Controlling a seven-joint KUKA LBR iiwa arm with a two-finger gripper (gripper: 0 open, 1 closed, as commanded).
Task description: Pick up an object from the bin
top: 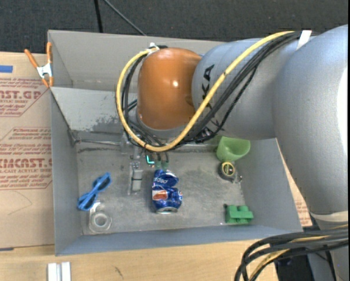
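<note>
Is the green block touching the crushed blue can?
Apart. The camera view shows bare bin floor between the green block and the crushed blue can.

My arm (292, 86) hides the top of the green plastic cup (233, 150) and the grey metal bin's (64, 168) right wall; the small round yellowish thing (227, 169) I cannot identify.

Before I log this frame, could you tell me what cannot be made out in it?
Camera view:
Gripper: mostly hidden beneath the arm's orange cover.
Green cup: upper part covered by the arm.
Small round thing beside the cup: too small to identify.
Bin: right side covered by the arm.
</note>
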